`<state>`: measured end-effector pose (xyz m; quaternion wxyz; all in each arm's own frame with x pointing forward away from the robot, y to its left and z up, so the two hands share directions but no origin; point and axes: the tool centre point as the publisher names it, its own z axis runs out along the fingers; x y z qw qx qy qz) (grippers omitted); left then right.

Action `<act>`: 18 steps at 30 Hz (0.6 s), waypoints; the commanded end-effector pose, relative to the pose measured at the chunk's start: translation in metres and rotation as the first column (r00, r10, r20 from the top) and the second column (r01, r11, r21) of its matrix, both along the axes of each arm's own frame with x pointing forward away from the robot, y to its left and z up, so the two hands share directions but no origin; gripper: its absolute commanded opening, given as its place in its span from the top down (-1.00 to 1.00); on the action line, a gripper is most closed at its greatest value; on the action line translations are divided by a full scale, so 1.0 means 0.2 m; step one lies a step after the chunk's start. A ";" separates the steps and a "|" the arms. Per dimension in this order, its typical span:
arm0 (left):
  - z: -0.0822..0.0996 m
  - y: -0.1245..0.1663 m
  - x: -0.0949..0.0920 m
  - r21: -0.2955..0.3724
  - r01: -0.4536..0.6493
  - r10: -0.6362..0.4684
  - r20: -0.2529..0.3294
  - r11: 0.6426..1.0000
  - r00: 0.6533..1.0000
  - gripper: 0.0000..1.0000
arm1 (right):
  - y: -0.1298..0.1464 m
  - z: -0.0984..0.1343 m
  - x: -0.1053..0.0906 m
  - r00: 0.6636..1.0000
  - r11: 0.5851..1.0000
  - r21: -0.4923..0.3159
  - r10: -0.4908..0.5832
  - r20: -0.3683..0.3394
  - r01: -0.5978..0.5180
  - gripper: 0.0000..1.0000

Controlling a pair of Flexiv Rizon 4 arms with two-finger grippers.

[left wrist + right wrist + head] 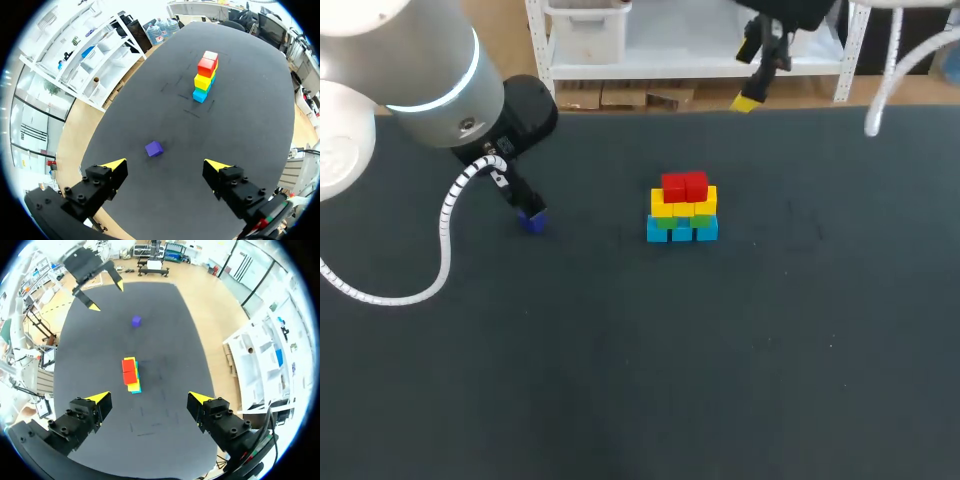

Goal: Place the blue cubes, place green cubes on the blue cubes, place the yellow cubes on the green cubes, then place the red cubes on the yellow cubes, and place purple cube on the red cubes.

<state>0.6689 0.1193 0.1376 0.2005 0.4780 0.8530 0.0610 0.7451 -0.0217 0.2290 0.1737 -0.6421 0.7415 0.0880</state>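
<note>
Head view: a stack (682, 210) stands mid-table (620, 380), with blue cubes (682, 232) at the bottom, green cubes (681, 222) on them, then yellow cubes (683, 205), and red cubes (684, 186) on top. The purple cube (532, 220) lies alone, well left of the stack. The left gripper (165, 164) has its jaws spread wide, with the purple cube ahead of them, untouched. The right gripper (149, 396) hangs near the far edge, jaws likewise open, holding nothing.
</note>
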 end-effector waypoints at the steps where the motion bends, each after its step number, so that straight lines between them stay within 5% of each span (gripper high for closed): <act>1: 0.00 0.01 0.00 -0.002 0.004 -0.004 -0.001 1.000 1.000 -1.00 | -0.07 0.06 -0.10 0.961 0.994 0.057 -0.104 0.257 0.092 -1.00; 18: 0.00 0.01 0.00 -0.002 0.004 -0.004 -0.001 1.000 1.000 -1.00 | -0.30 0.19 -0.15 0.916 0.976 0.117 -0.211 0.340 0.181 -1.00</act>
